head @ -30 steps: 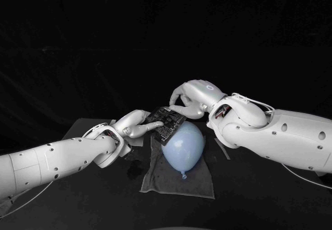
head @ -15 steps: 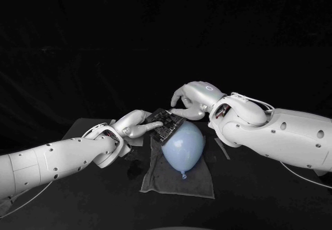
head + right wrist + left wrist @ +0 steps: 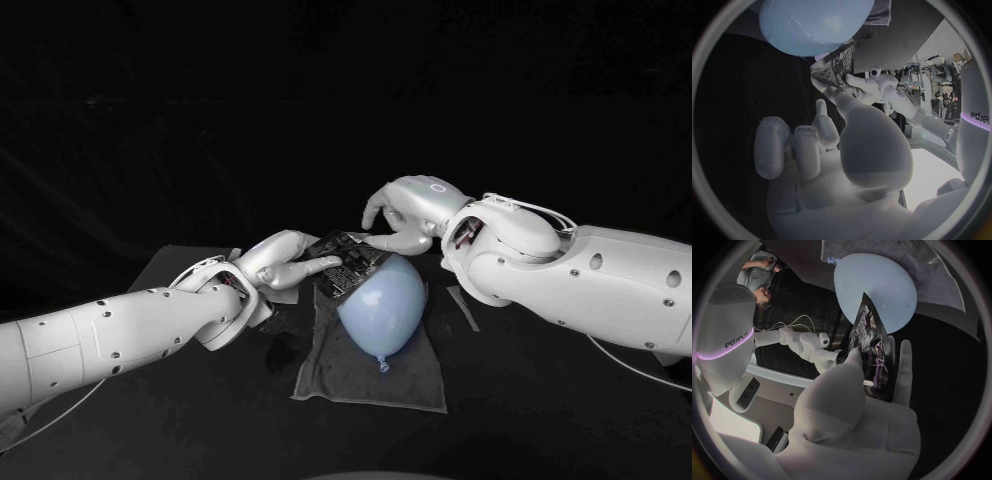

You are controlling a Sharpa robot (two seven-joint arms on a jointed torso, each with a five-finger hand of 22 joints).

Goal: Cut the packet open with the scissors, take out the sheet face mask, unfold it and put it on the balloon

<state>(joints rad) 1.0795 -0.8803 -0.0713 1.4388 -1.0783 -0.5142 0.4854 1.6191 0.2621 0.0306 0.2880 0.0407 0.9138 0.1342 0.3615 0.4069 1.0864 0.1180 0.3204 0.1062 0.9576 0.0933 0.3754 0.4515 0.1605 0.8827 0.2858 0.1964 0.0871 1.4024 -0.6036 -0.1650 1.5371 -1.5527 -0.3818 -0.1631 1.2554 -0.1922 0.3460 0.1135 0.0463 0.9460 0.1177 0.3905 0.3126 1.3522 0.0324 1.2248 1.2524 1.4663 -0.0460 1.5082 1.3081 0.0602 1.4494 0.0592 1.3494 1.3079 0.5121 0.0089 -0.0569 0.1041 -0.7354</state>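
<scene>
Held the packet much as one second earlier, against the far end of the balloon. Kept it clamped in the left hand, thumb on the printed face and fingers along its edge. Moved the right hand a little down toward the packet's far corner, thumb at that corner, other fingers curled into the palm; could not tell from any view if truly pinching the packet or only touching. Judged from this: no mask out yet, so opening or pulling-out step in hand, most of the task ahead. Left the balloon unmoved on the grey cloth on the black table, knot end toward the robot. For room: open table near the robot and to both sides of the cloth; tight only between the two hands above the balloon's far end, with a round balloon likely to roll under a push. Noted a thin pale strip just beside the cloth's right edge, too small to name
</scene>
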